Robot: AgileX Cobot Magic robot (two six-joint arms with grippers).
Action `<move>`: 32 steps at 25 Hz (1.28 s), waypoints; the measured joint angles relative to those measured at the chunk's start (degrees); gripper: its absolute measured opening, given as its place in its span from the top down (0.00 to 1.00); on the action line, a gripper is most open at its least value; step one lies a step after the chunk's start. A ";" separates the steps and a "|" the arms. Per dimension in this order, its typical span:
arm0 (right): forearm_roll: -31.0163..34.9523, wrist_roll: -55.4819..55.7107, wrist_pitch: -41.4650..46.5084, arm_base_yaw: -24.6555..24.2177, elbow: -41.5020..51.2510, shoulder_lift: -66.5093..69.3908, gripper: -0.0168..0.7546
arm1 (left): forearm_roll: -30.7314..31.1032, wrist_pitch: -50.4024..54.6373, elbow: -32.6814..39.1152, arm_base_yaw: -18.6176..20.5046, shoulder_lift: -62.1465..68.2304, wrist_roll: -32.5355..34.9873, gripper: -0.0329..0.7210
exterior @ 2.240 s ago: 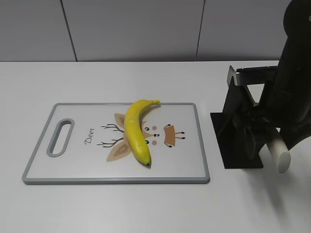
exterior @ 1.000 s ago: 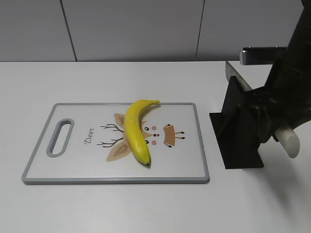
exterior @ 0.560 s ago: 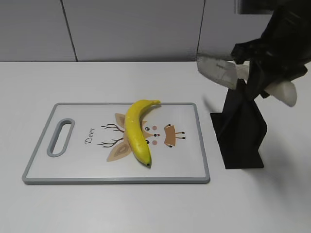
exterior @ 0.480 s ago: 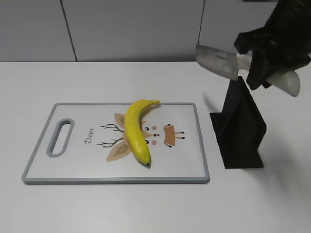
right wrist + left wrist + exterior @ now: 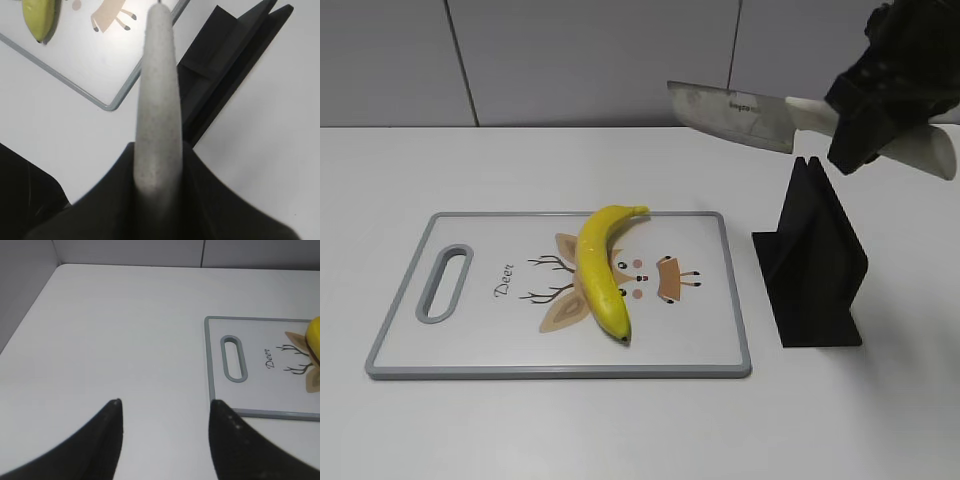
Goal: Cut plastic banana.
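Right gripper (image 5: 880, 115) clamps cleaver (image 5: 732, 112) handle – fingertips hidden; left gripper (image 5: 165, 412) open, empty; plastic banana (image 5: 602, 270) cropped in wrist views.

Right gripper (image 5: 880, 118) sits high at the upper right of the exterior view, jaws clamped on a pale knife handle (image 5: 157, 100) — the handle runs straight out between the fingers in the right wrist view. Left gripper (image 5: 165, 412) appears in its own wrist view only — two dark fingertips (image 5: 114, 412) spread apart, nothing between them, high over the table (image 5: 100, 340).
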 joint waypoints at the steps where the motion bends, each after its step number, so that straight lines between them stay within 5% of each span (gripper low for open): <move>1: 0.31 -1.08 0.00 0.00 0.12 -0.37 0.75 | 0.00 -0.43 -0.48 0.00 1.54 0.30 0.25; 9: 5.50 -11.35 -2.18 0.00 3.84 -3.84 0.75 | -5.65 -7.45 -5.42 -0.62 17.84 10.60 0.25; 15: 8.61 -22.19 -3.90 0.00 4.90 -4.52 0.75 | -11.45 -10.90 -11.02 -4.53 32.20 23.61 0.25; 23: 12.86 -32.90 -5.38 0.00 4.90 -2.75 0.75 | -18.83 -8.79 -25.88 -7.80 53.93 42.37 0.25; 32: 14.81 -50.99 -5.71 0.00 4.90 1.32 0.75 | -22.79 -1.75 -41.13 -9.08 75.36 56.28 0.25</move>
